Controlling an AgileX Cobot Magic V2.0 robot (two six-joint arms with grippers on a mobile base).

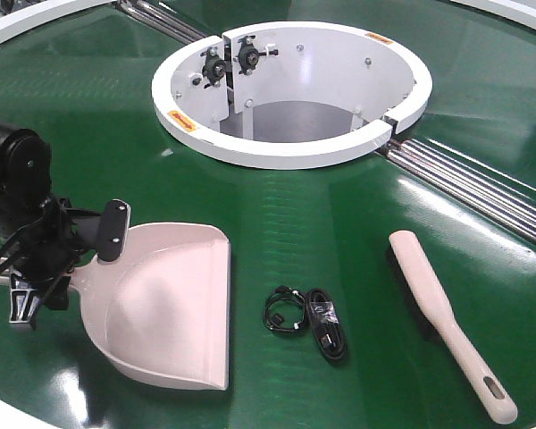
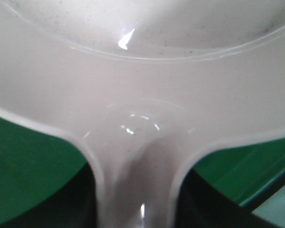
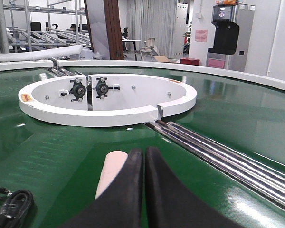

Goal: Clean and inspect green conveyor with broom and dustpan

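Glossy dark-green curved belt with a white rim, the green conveyor (image 1: 277,206), fills every view, with shelving and a pale wall beyond it in the right wrist view. At twelve o'clock on the belt sits a white ring-shaped housing (image 1: 286,154), and bright steel rails (image 1: 482,183) run from it toward three o'clock. The pale pink-beige plastic dustpan (image 1: 174,304), a wide scoop with a long handle, lies flat at eight o'clock, its lip facing the belt's middle. The slim beige broom (image 1: 438,308), with black bristles and a slotted handle end, lies at four o'clock, well apart from the pan. Our left gripper (image 1: 69,268) straddles the dustpan's handle just behind the scoop. Its jaws are closing on the handle, one on each side, with the pads against it. Our right gripper (image 3: 144,156) has its black fingers pressed together on nothing, held level well short of the broom. A small coiled black cable bundle (image 1: 308,322) rests at six o'clock, between pan and broom. We judge the step in hand to be taking up the dustpan. To do it well, we should centre the handle between the pads and clamp squarely near the scoop so the pan cannot swing. We should also keep the lip low to the belt.
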